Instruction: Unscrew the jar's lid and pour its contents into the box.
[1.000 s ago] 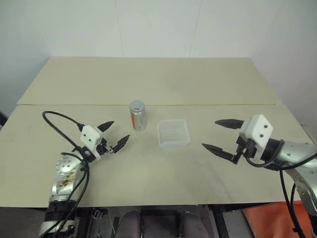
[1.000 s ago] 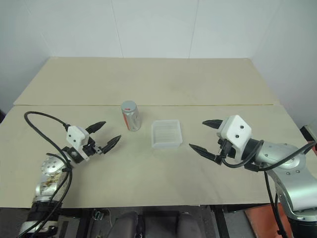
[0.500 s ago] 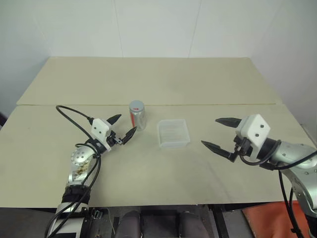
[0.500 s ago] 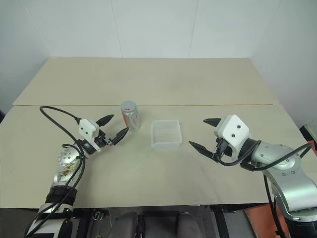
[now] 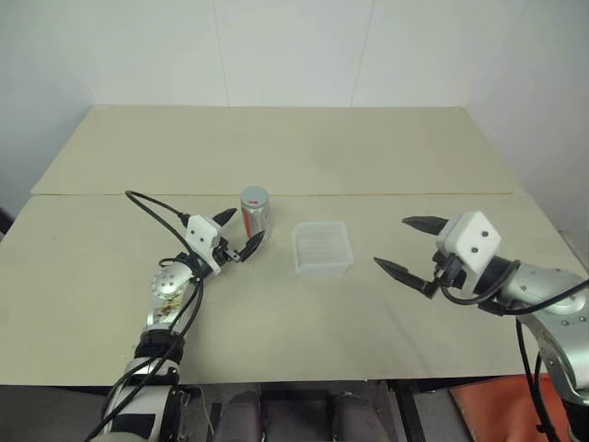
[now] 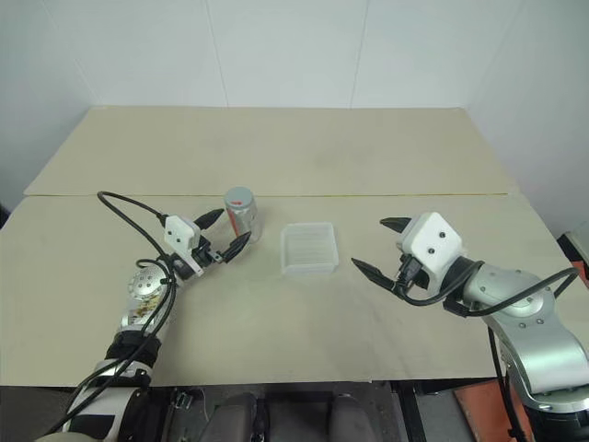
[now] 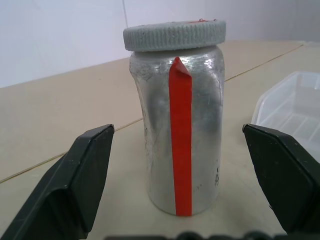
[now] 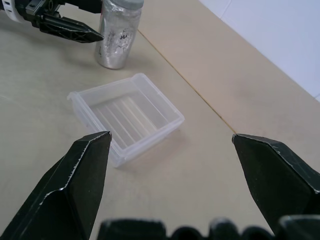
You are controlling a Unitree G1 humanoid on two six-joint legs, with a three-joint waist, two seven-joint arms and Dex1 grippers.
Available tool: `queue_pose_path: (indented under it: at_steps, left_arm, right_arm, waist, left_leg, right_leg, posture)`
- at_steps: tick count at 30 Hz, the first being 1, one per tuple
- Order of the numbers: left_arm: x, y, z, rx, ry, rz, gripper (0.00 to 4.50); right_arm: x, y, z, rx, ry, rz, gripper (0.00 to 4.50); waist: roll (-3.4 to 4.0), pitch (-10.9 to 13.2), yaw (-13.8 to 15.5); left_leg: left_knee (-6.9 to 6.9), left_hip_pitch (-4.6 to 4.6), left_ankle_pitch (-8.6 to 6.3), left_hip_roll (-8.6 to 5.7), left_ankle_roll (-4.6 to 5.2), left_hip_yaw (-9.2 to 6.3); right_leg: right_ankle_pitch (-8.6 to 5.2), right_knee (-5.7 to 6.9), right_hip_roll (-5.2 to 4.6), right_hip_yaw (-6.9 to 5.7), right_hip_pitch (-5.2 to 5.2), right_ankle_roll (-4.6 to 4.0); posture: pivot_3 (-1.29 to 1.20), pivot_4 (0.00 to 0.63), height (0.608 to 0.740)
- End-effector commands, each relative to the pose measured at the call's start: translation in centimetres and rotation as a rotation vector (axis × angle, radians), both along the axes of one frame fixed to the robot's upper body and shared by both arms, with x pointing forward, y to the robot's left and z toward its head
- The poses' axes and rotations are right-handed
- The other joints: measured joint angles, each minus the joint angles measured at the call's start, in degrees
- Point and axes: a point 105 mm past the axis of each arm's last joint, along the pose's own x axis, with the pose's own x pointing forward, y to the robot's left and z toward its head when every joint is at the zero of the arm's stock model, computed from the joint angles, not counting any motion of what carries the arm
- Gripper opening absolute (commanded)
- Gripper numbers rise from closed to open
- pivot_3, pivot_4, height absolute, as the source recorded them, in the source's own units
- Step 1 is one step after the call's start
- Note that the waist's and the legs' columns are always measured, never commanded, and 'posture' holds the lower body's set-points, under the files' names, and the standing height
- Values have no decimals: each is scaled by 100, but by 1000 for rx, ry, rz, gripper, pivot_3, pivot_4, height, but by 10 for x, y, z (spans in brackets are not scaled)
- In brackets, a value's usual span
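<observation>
Reaching in from the lower left of the head view, the left gripper point(image 5: 241, 234) hangs with its two black fingers spread wide, their tips just beside the jar point(image 5: 255, 214) on either flank and not touching it. In the left wrist view the silvery jar stands upright between the parted fingers point(image 7: 75, 185), a red stripe down its dented side and the ribbed grey lid point(image 7: 174, 35) seated on top. Just right of the jar, near the picture's centre, the clear plastic box point(image 5: 322, 247) rests flat on the beige table point(image 5: 276, 147), holding nothing that can be made out. At the right of the frame the right gripper point(image 5: 411, 246) hovers above the table, well apart from the box, fingers released and wide, grasping nothing.
</observation>
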Motion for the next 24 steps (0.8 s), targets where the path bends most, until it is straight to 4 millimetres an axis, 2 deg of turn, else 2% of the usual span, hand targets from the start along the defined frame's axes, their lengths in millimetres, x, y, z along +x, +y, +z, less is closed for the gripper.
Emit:
queue_pose_path:
  at_steps: [1,10,19,22,24]
  left_arm:
    - [4,-4,13,-2,-59,0,4451]
    - [15,-10,17,-7,-68,21,4451]
    - [17,-11,11,-2,-41,20,4451]
    - [17,-11,11,-15,-43,23,3880]
    - [18,-12,12,-20,-47,27,3253]
  right_arm:
    - [0,4,11,-15,-59,-9,4500]
    - [2,4,12,-9,-70,-24,4500]
    - [2,5,10,-12,-70,-31,4500]
    - [2,5,12,15,-73,-36,4500]
    - [2,4,12,22,-74,-37,4500]
  waist:
    - [0,0,-2]
    - [-1,0,-2]
    - [-1,1,-3]
    - [-1,1,-3]
    - [-1,1,-1]
  left_leg:
    - [0,0,0,0,0,0]
    - [0,-1,0,-1,0,0]
    - [0,-3,0,-1,0,2]
    - [0,-3,0,-1,0,2]
    - [0,-3,0,-2,0,2]
  right_leg:
    - [0,0,0,0,0,0]
    - [0,0,1,-1,0,0]
    - [0,-1,1,-3,-1,1]
    - [0,-1,1,-3,-1,1]
    - [0,-1,0,-3,-1,1]
  posture:
    - [0,150,740]
    - [0,150,740]
    - [0,150,740]
    - [0,150,740]
    - [0,150,740]
